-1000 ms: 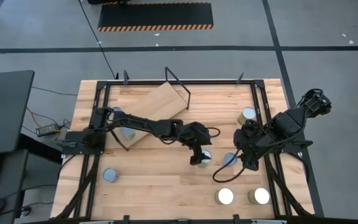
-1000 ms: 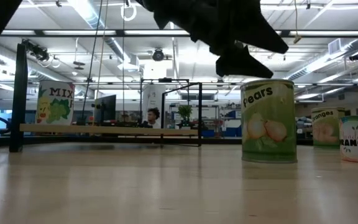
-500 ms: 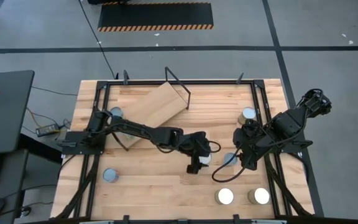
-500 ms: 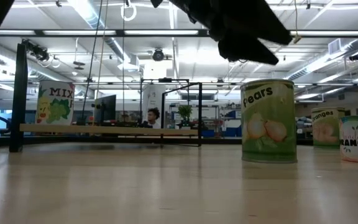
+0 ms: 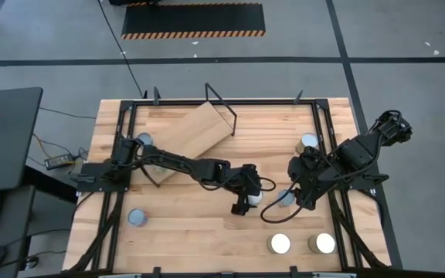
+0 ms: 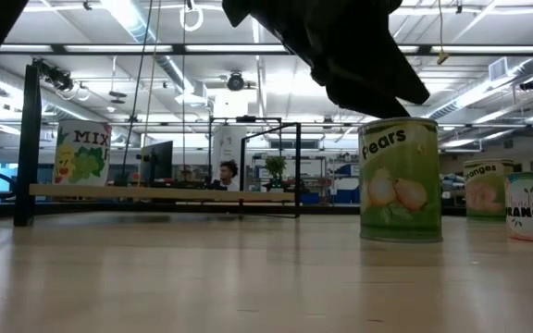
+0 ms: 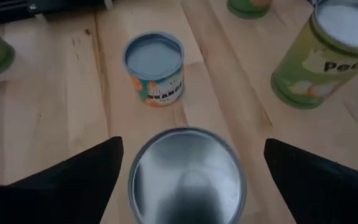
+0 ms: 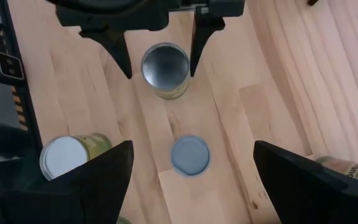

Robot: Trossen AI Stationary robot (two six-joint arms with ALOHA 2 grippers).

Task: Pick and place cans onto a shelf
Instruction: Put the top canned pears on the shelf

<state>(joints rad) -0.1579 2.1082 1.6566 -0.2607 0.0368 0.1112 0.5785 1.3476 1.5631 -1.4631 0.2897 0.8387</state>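
My left gripper (image 7: 192,149) is open and tipped down over a silvery-topped pears can (image 7: 188,177), one finger on each side of it with a gap, as the right wrist view shows (image 8: 165,68). This can (image 5: 254,197) stands upright on the table, right of the middle, and in the low view (image 6: 399,180) it sits just below the dark hand. The shelf (image 5: 199,131), a light-wood board on a black wire frame, lies askew at the far middle. My right gripper (image 5: 298,197) waits open, high above a blue-topped oranges can (image 8: 190,155).
Other cans stand upright: the blue-topped one (image 5: 284,198) just right of the pears can, two white-topped (image 5: 280,244) (image 5: 323,243) near the front right, one at the far right (image 5: 309,142), one by the shelf (image 5: 140,140), one front left (image 5: 137,218). Black frame rails line the table edges.
My left gripper has sunk a little toward the pears can's top and rolled about its own pointing line. The cans and my right gripper have stayed where they were.
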